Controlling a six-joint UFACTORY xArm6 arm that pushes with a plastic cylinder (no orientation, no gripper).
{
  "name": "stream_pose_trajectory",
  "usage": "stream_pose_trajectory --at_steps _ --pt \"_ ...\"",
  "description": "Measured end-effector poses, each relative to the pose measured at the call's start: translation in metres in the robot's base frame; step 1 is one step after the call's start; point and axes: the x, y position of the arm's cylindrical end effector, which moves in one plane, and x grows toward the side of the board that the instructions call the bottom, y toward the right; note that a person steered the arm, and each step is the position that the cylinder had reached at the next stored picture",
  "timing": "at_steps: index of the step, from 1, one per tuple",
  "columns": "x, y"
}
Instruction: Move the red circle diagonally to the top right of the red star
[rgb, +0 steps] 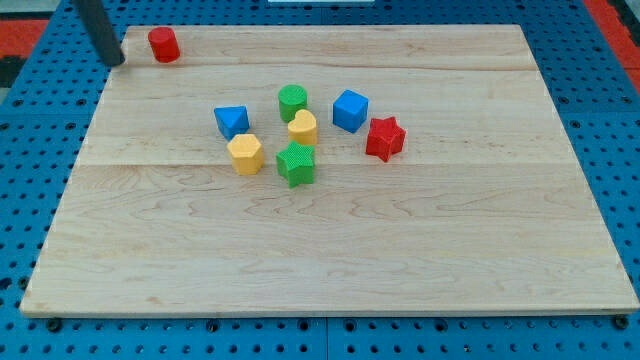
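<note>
Rod enters from the view's top edge, upper length cut off by the frame. My tip (117, 60) planted at the far top-left corner of the wooden board (330, 250), gripping nothing, merely a bare rod end; exact contact with the surface hard to confirm against the shadow there.

Red circle (164, 45) just beside my tip, at about 2 o'clock from it, apart by a narrow gap; not touching. Sits near the board's top edge, well apart from every other block.

Red star (385, 138) at the right end of the central cluster, roughly 4 o'clock from the red circle. Blue cube (350, 110) near it at 10 o'clock, not touching.

Remaining cluster: green cylinder (293, 101) at top; yellow heart (303, 127) directly at 6 o'clock from it, edges appearing to meet; green star (296, 164) below the heart, apparently touching; yellow hexagon (245, 154) at 9 o'clock from the green star; blue block (231, 121) above the hexagon, shape uncertain, possibly a triangular form.

Board's bottom corners fully visible against the blue pegboard (40, 340) margin.
</note>
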Motion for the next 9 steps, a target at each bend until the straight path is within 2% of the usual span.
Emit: stream_pose_trajectory --at_steps 1,2,3,4,5,7,8,9 --pt "-0.023 0.053" --pt "0.052 0.118" --pt "0.055 0.089" --pt "0.097 0.095" --pt "0.082 0.153" --pt "0.066 0.339" --pt "0.066 0.395" --pt "0.081 0.4"
